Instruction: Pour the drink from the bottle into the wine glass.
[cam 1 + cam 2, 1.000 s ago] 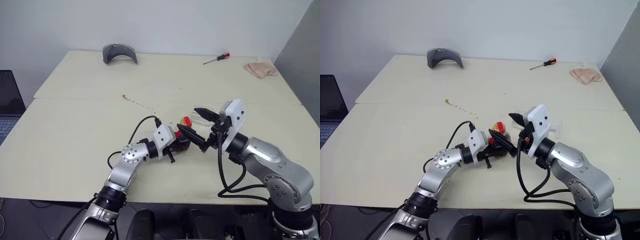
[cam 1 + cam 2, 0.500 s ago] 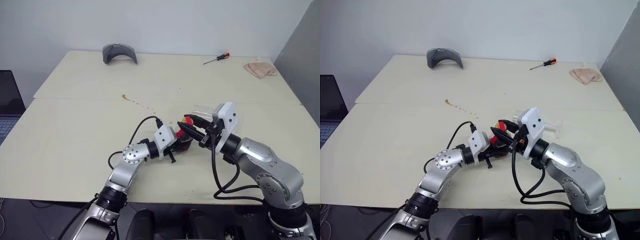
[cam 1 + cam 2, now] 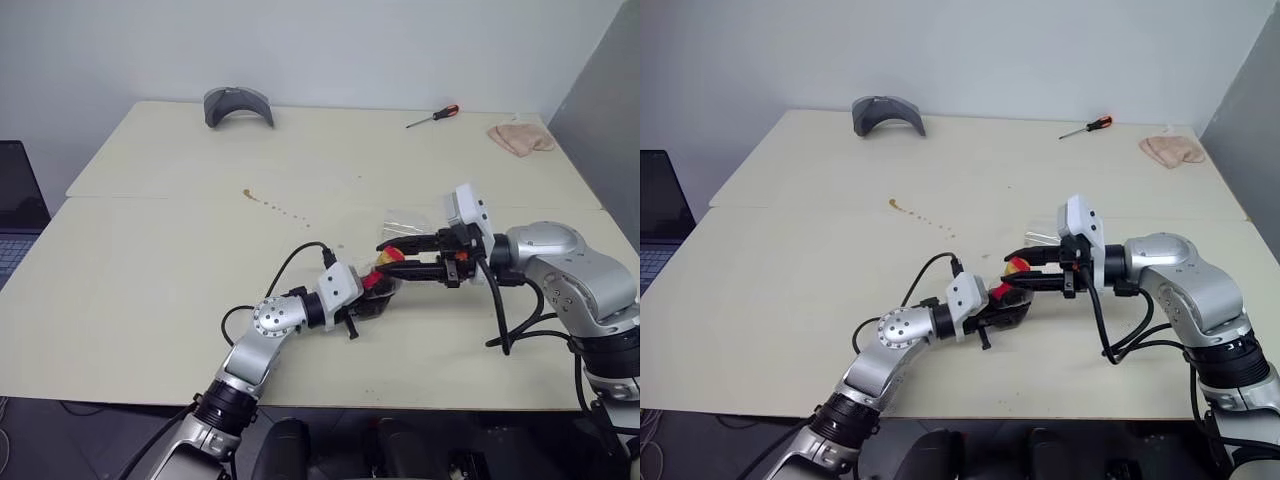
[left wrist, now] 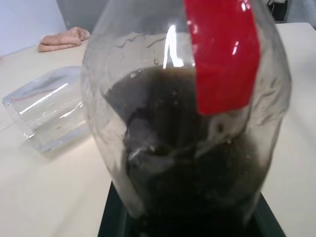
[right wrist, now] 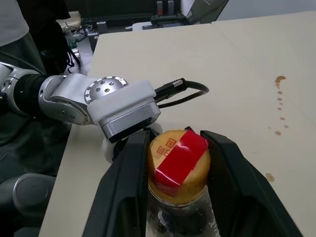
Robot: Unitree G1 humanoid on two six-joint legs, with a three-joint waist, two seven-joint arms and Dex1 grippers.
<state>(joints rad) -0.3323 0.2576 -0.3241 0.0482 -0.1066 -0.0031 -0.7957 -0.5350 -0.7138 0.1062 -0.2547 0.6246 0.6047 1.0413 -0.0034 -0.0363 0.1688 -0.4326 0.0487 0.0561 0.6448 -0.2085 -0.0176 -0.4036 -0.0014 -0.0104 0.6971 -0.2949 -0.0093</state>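
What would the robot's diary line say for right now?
left gripper: shut on bottle | right gripper: around yellow cap | wine glass: lying on its side on table | drink: in bottle

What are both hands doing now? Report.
Left hand: shut on the bottle.
Right hand: fingers on both sides of the bottle's yellow cap; grip cannot be told.

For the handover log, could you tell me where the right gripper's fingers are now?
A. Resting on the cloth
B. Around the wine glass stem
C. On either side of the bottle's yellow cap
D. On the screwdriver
C: the right gripper has one black finger on each side of the bottle at its yellow cap, while the left gripper holds the bottle's body.
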